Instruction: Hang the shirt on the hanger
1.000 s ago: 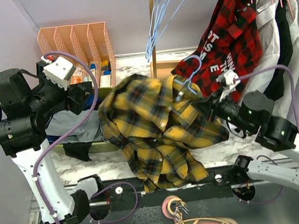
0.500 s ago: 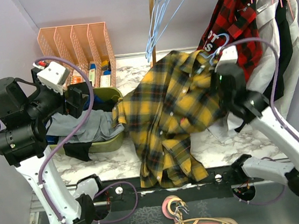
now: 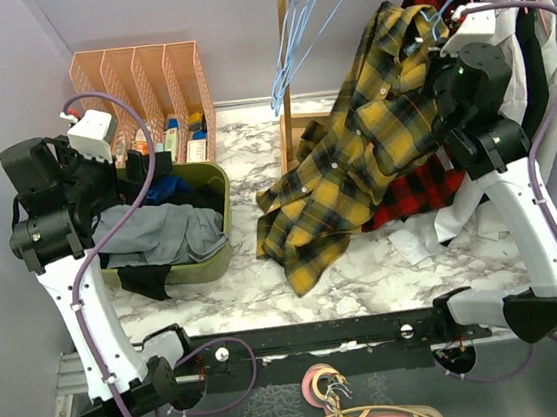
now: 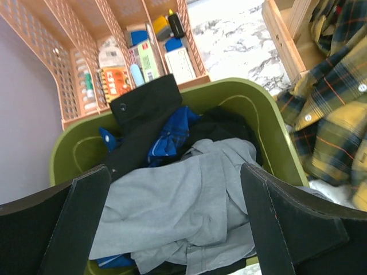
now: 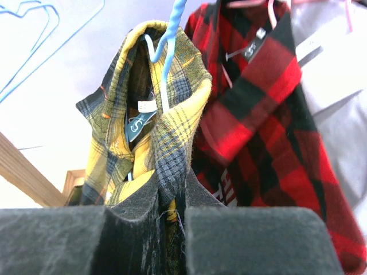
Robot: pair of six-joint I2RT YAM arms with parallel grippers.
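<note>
The yellow-and-dark plaid shirt (image 3: 372,147) hangs high at the right, its tail trailing down to the marble table. My right gripper (image 3: 430,58) is raised by the rail and shut on the shirt's collar (image 5: 172,143), fabric pinched between the pads at the right gripper (image 5: 172,200). The light-blue hanger (image 5: 171,34) sits inside the collar; only its hook shows above it, also seen as the hanger hook (image 3: 444,0) near the rail. My left gripper (image 4: 175,212) hangs open over a green bin with nothing between its fingers, shown too as the left gripper (image 3: 149,173).
Grey cloth (image 4: 178,200) and dark clothes fill the green bin (image 3: 217,180). A pink organizer (image 3: 143,83) stands behind it. Spare blue hangers (image 3: 303,25) hang by the wooden post (image 3: 287,56). A red-and-black plaid shirt (image 5: 258,114) and pale garments (image 3: 529,69) hang at the right.
My right arm has lifted the shirt off the table, up and to the right to the rail. The left arm has shifted slightly and stays open.
</note>
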